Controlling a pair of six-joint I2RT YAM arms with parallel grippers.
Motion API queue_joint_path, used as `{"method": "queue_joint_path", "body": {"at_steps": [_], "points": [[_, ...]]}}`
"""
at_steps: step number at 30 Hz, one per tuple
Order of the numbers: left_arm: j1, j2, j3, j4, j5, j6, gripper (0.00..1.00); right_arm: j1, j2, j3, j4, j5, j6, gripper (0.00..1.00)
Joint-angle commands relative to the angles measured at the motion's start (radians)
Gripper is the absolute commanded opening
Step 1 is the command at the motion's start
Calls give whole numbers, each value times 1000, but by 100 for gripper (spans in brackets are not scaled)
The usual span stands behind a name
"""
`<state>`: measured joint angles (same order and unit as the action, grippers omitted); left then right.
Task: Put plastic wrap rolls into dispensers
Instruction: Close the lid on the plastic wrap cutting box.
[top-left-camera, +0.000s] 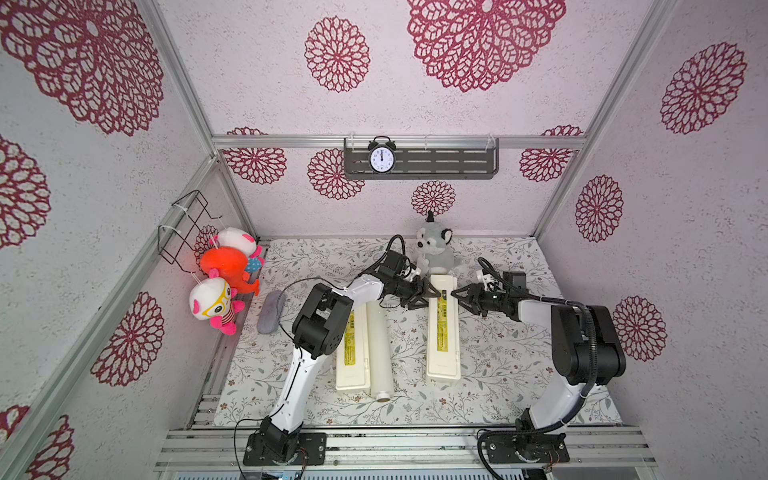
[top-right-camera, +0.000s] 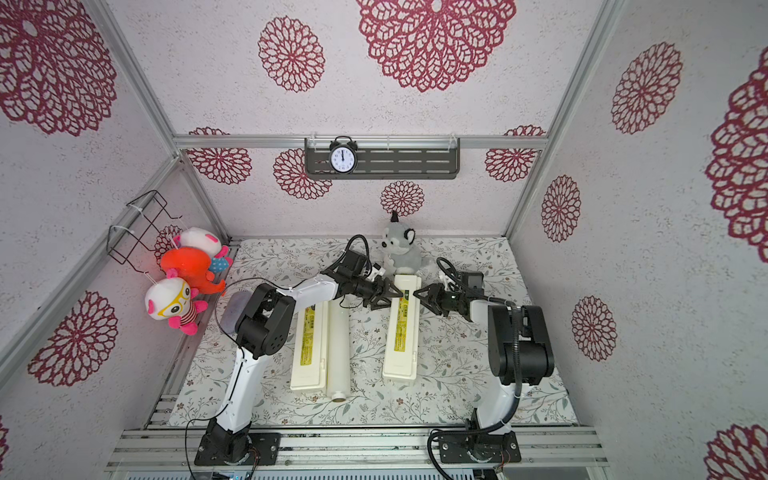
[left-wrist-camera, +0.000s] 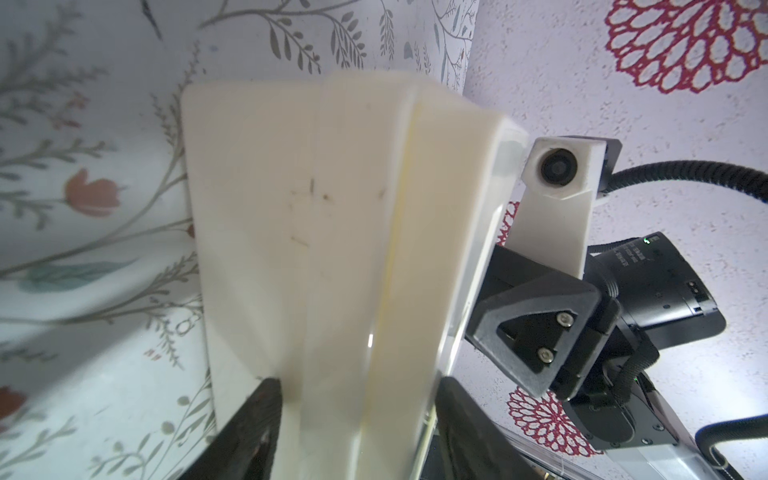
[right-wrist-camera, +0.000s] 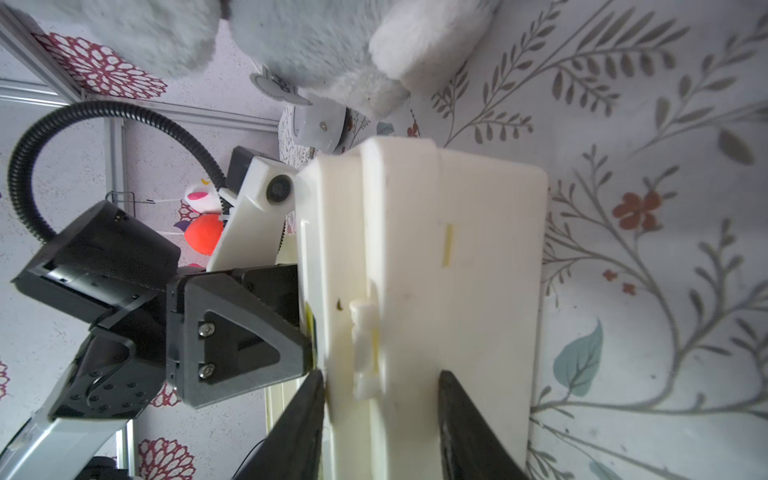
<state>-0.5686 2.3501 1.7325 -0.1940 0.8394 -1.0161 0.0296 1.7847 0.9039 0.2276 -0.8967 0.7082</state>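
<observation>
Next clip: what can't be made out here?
- Second roll: only one long white plastic wrap roll shows; closed lids hide both boxes' insides.
- Left cream plastic dispenser box: far end under the left arm, both top views.
- Left gripper and right gripper at right cream dispenser box: grip blurred, wrist views.

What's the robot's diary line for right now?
left gripper: straddles dispenser far end | right gripper: same, opposite side | roll: loose beside other dispenser

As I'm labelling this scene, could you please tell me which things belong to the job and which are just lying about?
Job: white roll; box beside it; other box.
Lying about: grey plush; hanging toys; clock; grey pouch.
</observation>
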Motion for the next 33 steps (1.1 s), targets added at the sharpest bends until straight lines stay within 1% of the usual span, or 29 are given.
{"method": "queue_joint_path", "body": {"at_steps": [1, 3, 4, 7, 9, 10, 12, 16, 18, 21, 26, 28, 31, 33], "points": [[-24, 39, -8, 14, -29, -18, 60, 10, -15, 7, 43, -53, 11, 39], [-27, 41, -10, 25, -25, -23, 59, 10, -13, 7, 43, -52, 12, 39], [-27, 42, -8, 30, -25, -27, 59, 10, -10, 7, 44, -51, 14, 41], [-32, 39, -11, 52, -20, -39, 59, 15, 2, 10, 10, -37, -18, 53], [-35, 38, -6, 52, -19, -39, 61, 21, 2, 20, -69, -2, -71, 62], [-38, 35, -5, 51, -21, -39, 62, 23, 2, 24, -97, 13, -92, 64], [-43, 33, 6, 32, -28, -32, 63, 24, 4, 18, -105, 14, -105, 65], [-51, 48, 56, -63, -56, 21, 64, 31, -2, -6, -30, -20, -68, 66], [-56, 51, 67, -81, -56, 40, 67, 42, -8, -2, -19, -30, -68, 70], [-58, 53, 73, -60, -34, 37, 69, 50, -14, -4, 19, -43, -56, 76], [-64, 73, 92, -105, -50, 57, 69, 52, -14, -2, 95, -61, -20, 78], [-69, 87, 116, -145, -61, 77, 69, 53, -8, 6, 113, -69, -10, 76], [-79, 106, 159, -211, -88, 108, 68, 63, 4, 21, 110, -72, -10, 70], [-81, 119, 170, -234, -101, 110, 65, 68, 16, 25, 106, -70, -12, 67]]}}
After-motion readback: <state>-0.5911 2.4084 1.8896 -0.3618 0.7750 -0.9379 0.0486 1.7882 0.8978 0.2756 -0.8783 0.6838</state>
